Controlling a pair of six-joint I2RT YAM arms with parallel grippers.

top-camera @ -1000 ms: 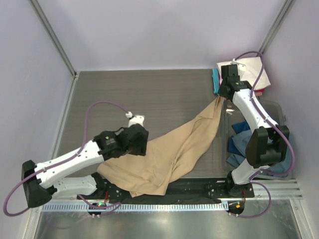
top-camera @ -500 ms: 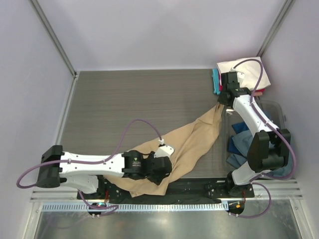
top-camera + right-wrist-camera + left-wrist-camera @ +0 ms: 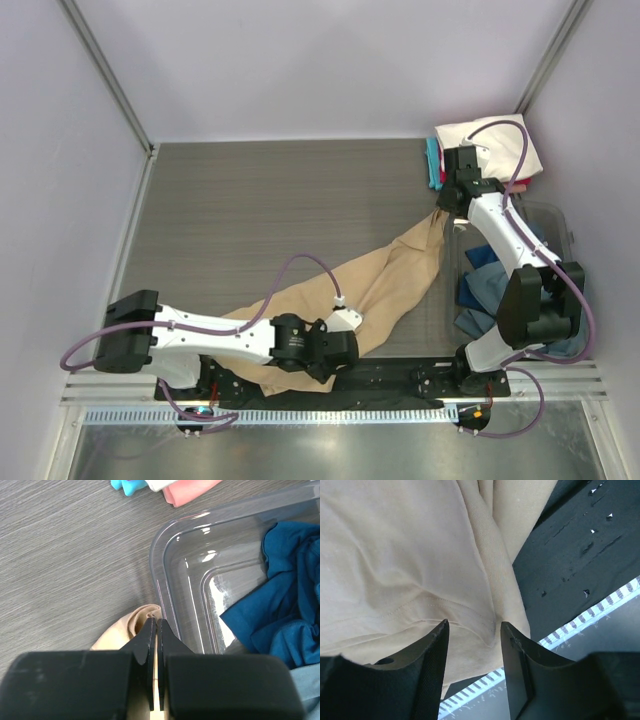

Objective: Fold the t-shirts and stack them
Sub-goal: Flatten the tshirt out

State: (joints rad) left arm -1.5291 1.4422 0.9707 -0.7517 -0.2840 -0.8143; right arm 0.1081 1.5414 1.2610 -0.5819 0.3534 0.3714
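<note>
Spreading seems the step: right tool (image 3: 155, 622) pinches the tan t-shirt (image 3: 390, 285) by the right edge; left tool (image 3: 472, 626), half-open astride its near-edge hem, must close.

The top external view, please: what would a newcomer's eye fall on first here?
The tan t-shirt strikes first, stretched diagonally across the grey table from its near edge toward the far right. The right claw is shut on the shirt's far corner beside a clear bin holding blue shirts, while the left claw stands open around a fold at the shirt's near end.
</note>
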